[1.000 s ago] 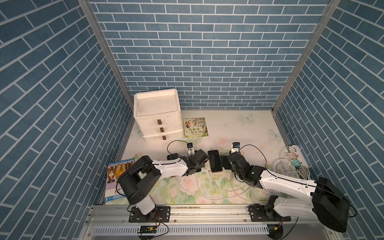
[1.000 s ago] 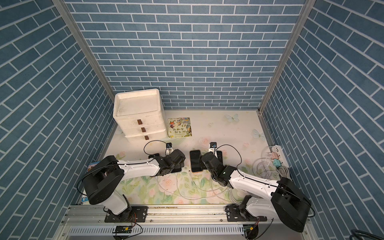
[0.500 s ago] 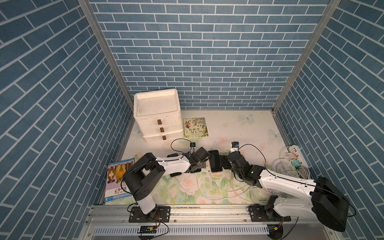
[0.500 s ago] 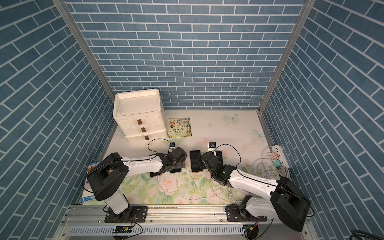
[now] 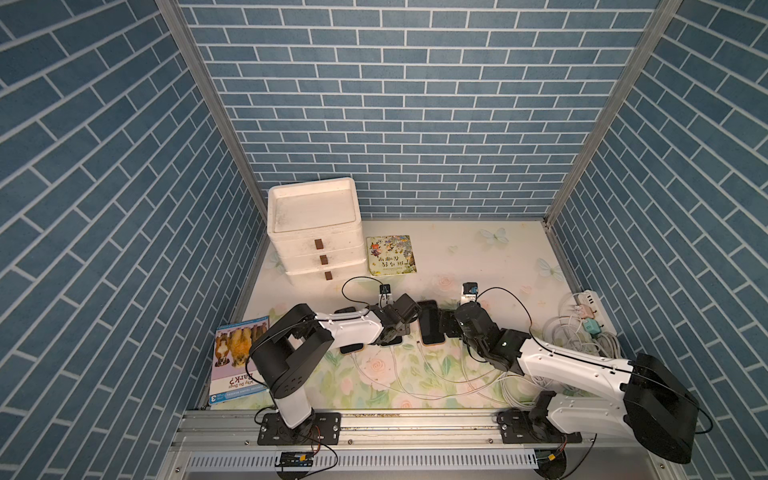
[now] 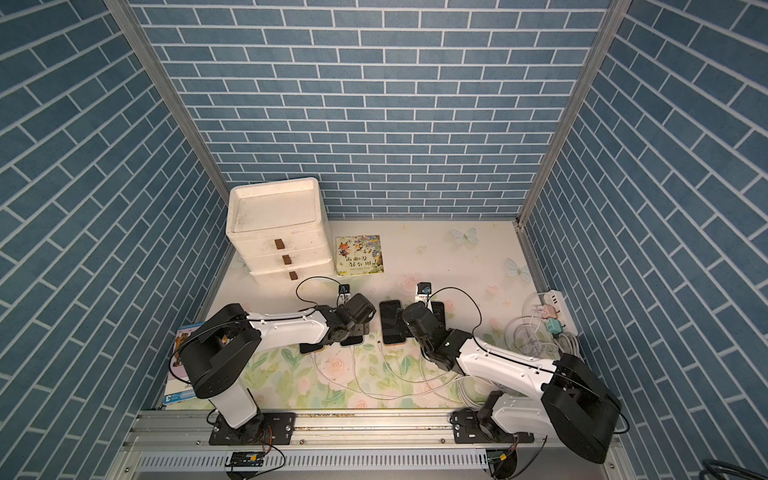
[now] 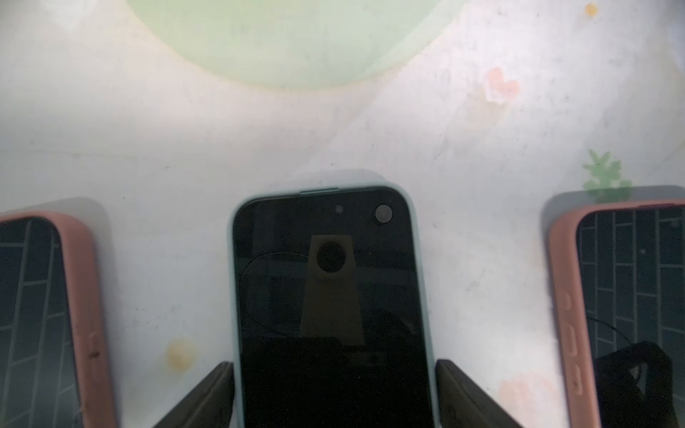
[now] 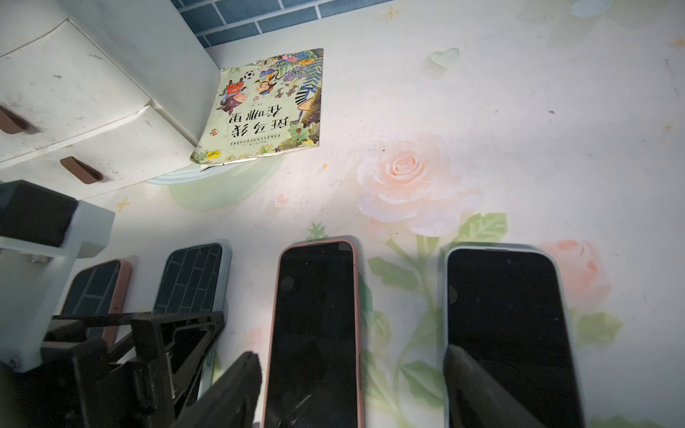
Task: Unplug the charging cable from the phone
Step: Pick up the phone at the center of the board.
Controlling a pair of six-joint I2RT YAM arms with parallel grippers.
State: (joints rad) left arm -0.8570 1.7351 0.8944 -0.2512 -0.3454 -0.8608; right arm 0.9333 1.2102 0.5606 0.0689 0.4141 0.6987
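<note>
We are straddling the pale-cased phone [image 7: 330, 296] with the left gripper [image 7: 333, 398]. Its fingers [image 7: 211, 396] are standing wide apart, close against either flank, and we cannot tell whether they are pressing on it. The right gripper [image 8: 352, 392] is spreading wide over the neighbouring pink-cased phone [image 8: 315, 326], gripping nothing. Both phones are lying flat on the floral table [image 7: 482, 129], long axes pointing away from our bases. Their charging ends are therefore sitting on the near side, behind the fingertips and hidden from the wrist views. In a top view the white charging cables [image 5: 509, 390] are trailing toward the right arm's side, so we are judging that any pull must run back along that axis.
</note>
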